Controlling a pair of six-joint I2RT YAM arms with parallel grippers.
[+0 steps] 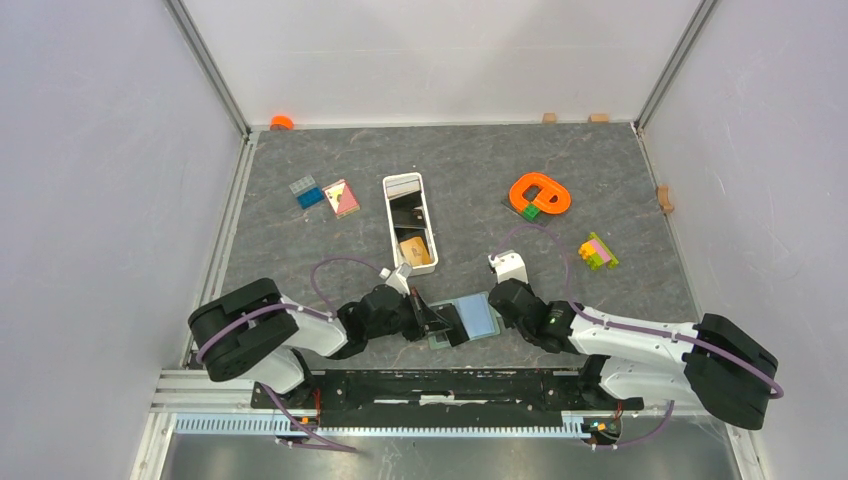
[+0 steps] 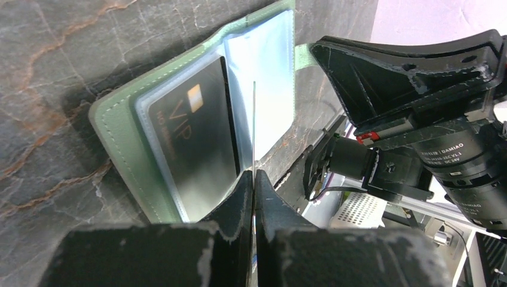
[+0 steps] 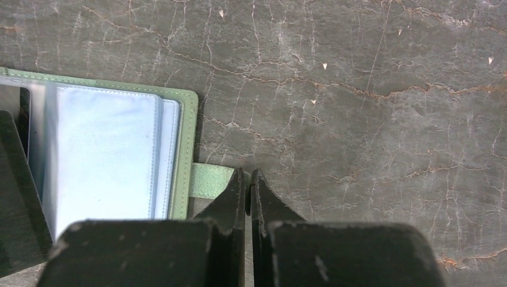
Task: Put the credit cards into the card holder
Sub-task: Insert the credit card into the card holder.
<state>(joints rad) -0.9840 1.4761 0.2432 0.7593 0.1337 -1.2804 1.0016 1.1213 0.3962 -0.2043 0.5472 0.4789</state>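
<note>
Soft, even light from overhead, bright throughout. Ahead of the left fingers, the clear sleeves of the card holder glare pale, and the black card pinched between those fingers catches light as a thin line. The bench beyond the right fingers is sharp.

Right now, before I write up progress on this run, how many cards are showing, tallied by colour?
Black: 2, the VIP card in the card holder and a black card in the white tray.
Tan: 1, the tan card in that tray.
Total: 3 showing; any stacked underneath are hidden.
The thin sheet pinched in the left gripper, seen edge-on, is not counted.
</note>
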